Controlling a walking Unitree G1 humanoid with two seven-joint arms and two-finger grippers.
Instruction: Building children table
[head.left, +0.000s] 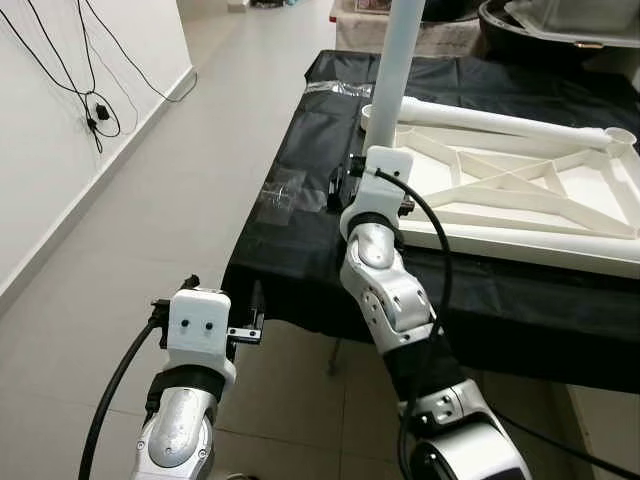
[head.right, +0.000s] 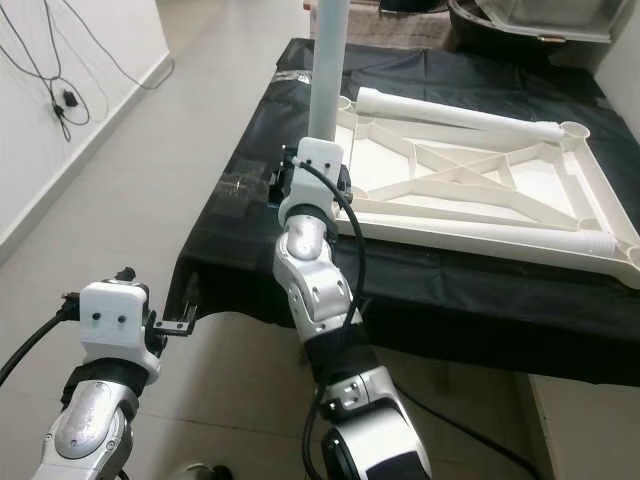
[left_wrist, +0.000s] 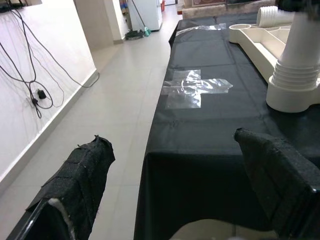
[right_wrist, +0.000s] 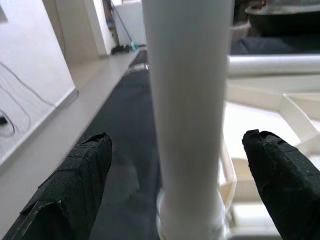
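Left gripper (left_wrist: 175, 190) idles nearest, fingers spread, at the black surface (head.left: 300, 150) edge. Right gripper (right_wrist: 180, 185) is nearer the work: fingers wide open, the upright leg (right_wrist: 187, 100) centred between them, untouched, axis vertical. Beyond, the inverted tabletop (head.right: 480, 190) holds that leg's socket.

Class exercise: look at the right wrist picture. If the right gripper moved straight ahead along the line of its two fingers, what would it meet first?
The upright white table leg. It stands directly ahead, centred between the open right gripper fingers, its foot seated in a corner socket of the upturned white tabletop. How near it is cannot be judged exactly.
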